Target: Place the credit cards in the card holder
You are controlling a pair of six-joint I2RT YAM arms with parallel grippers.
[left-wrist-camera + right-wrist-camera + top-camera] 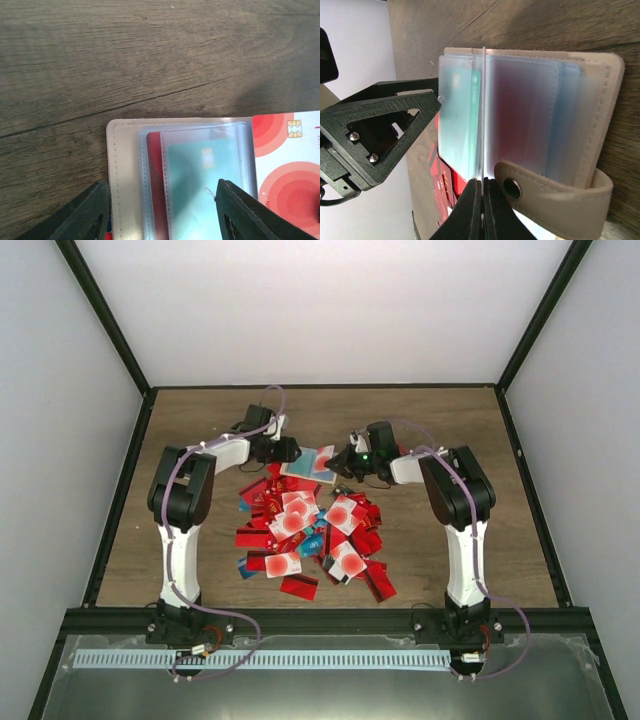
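Grip of the right gripper (483, 182): jaws fully closed on a white card with red rings, pinched at its edge and held standing on end. Judged purpose: to put the card into a pocket of the card holder.

The left gripper (162, 192) has its jaws apart and straddles the holder's other half. One finger sits outside the tan cover, the other over a teal card (200, 180) lying in a clear pocket. Contact cannot be confirmed, and nothing is seen held. Judged purpose: seating that card or steadying the page.

The white card with red rings (285, 165) is held just beside the teal one; whether it is pocketed cannot be told. The snap strap (555, 200) hangs loose off the cover.

The holder lies flat at the far middle of the table (450, 420), between the two grippers. The credit cards (305, 530) form a loose, overlapping heap nearer the arm bases, mostly red. In my judgement, most of the loading remains.

The surface is brown wood grain and level. White walls (330, 300) enclose it, with black frame posts (100, 310) at the corners.
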